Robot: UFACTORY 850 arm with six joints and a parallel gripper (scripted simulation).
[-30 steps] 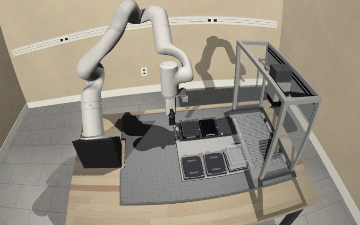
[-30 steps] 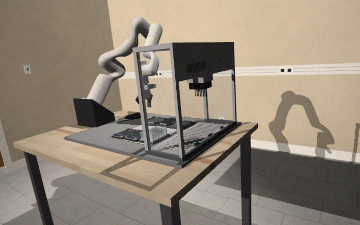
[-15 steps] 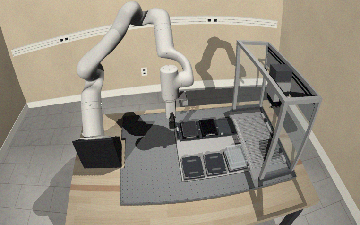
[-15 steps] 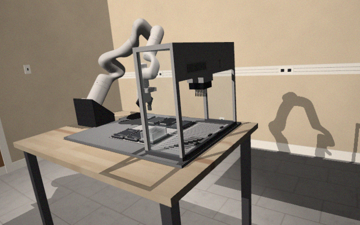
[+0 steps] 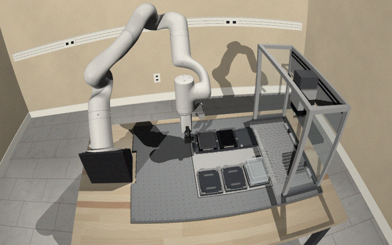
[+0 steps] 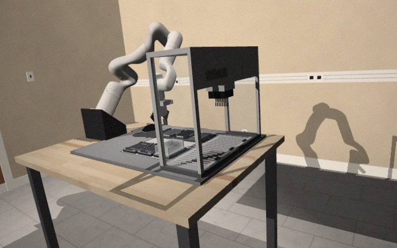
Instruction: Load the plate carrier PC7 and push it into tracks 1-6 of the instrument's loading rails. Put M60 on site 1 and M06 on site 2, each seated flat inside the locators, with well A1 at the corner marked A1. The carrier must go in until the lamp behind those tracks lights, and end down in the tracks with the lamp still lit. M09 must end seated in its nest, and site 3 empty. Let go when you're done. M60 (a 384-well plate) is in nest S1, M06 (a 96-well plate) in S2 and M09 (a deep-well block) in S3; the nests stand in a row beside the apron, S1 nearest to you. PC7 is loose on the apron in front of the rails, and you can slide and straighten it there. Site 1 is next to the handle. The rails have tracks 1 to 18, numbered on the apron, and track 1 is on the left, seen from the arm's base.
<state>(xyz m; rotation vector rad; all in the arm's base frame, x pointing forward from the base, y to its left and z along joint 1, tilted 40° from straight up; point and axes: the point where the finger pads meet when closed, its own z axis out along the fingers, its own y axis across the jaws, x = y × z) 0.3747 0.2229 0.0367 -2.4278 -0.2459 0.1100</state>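
The plate carrier PC7 (image 5: 223, 139) lies on the pale apron in front of the rails, its long side pointing at them. A dark grey plate (image 5: 206, 140) sits on its site nearest the arm. A black plate (image 5: 226, 138) sits on the middle site. The site nearest the rails (image 5: 244, 137) is bare. My gripper (image 5: 188, 137) is open and empty. It points down, low over the deck, just off the carrier's near end, and also shows in the exterior view (image 6: 163, 119). The clear deep-well block (image 5: 255, 171) stands in the nest closest to the rails. Labels are too small to read.
Two dark nests (image 5: 210, 181) (image 5: 233, 178) beside the block hold no plates. The ribbed loading rails (image 5: 278, 152) lie inside the grey instrument frame (image 5: 304, 121), with a dark pipetting head (image 5: 305, 80) overhead. The arm's black base (image 5: 106, 165) stands at the left.
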